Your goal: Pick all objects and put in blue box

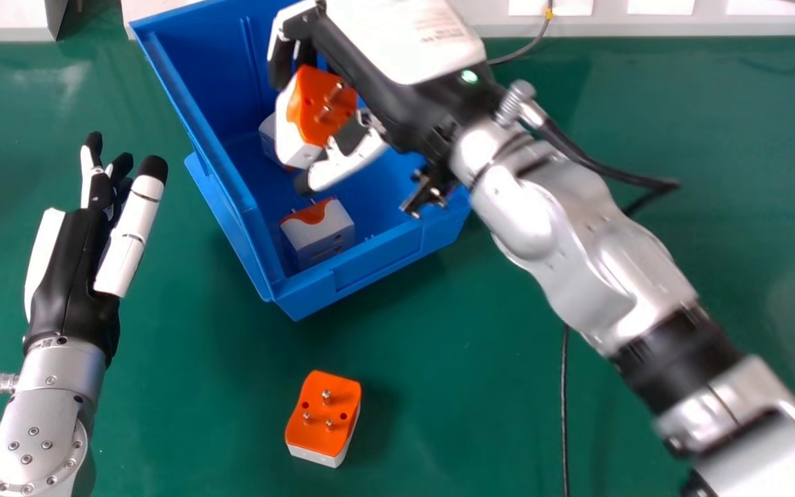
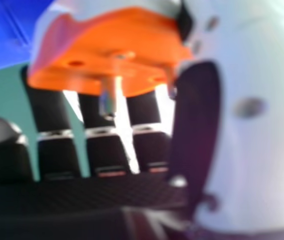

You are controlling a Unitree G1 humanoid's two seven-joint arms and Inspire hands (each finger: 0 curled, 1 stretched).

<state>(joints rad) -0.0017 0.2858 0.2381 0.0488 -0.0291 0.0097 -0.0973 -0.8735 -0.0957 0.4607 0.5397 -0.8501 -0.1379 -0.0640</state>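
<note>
My right hand (image 1: 387, 96) is gripping one plug (image 1: 309, 103) above the blue box (image 1: 377, 259). My left hand (image 1: 70, 276) has its fingers relaxed.

Smooth blue plastic on the box (image 1: 384, 266), with a soft sheen along its walls. Glossy orange plastic tops the near adapter (image 1: 323, 414), white plastic beneath, its pins shiny metal. Polished silvery metal on the right forearm (image 1: 577, 255)! And the green desk (image 1: 473, 414) looks smooth, faintly glossy at far left.
</note>
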